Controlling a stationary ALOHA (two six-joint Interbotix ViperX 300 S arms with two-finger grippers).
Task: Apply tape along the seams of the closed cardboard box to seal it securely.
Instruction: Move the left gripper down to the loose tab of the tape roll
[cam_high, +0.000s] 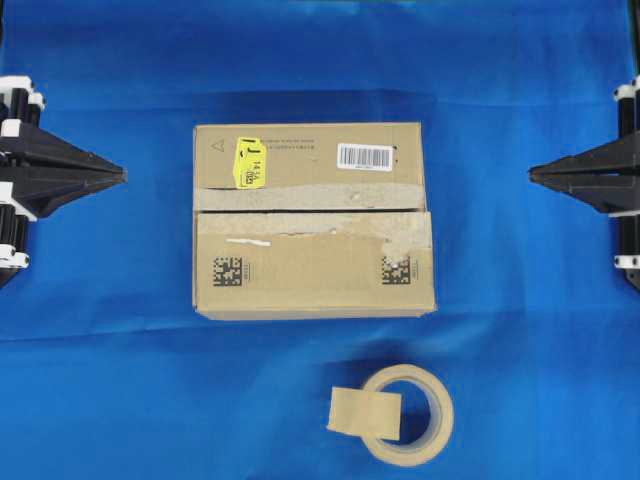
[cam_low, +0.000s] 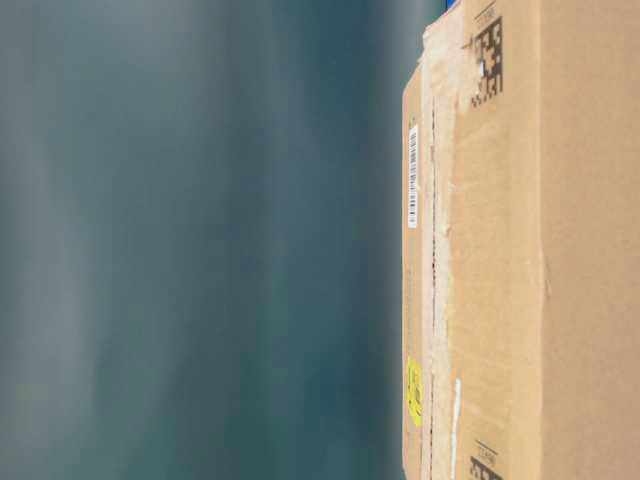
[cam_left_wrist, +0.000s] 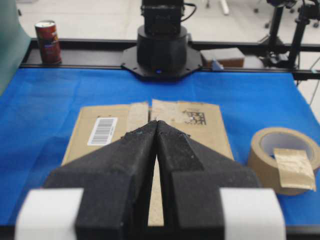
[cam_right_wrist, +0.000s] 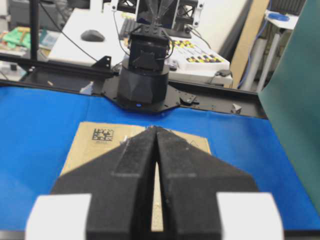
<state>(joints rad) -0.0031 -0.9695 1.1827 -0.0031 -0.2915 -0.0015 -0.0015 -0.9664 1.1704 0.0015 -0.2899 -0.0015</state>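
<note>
The flat brown cardboard box (cam_high: 312, 222) lies mid-table with a yellow sticker (cam_high: 248, 162), a white barcode label and two black square codes. Its seam (cam_high: 310, 211) runs left to right between the top flaps, edged by pale torn strips. A square tan piece of tape (cam_high: 364, 413) rests on the beige tape roll (cam_high: 412, 414) in front of the box; the piece also shows in the left wrist view (cam_left_wrist: 294, 168). My left gripper (cam_high: 124, 176) is shut and empty, left of the box. My right gripper (cam_high: 531, 173) is shut and empty, right of the box.
The blue cloth (cam_high: 100, 380) covers the table. In the left wrist view a red can (cam_left_wrist: 47, 34) stands at the far table edge beside the other arm's base (cam_left_wrist: 162, 47). A green backdrop (cam_right_wrist: 295, 100) stands at one side.
</note>
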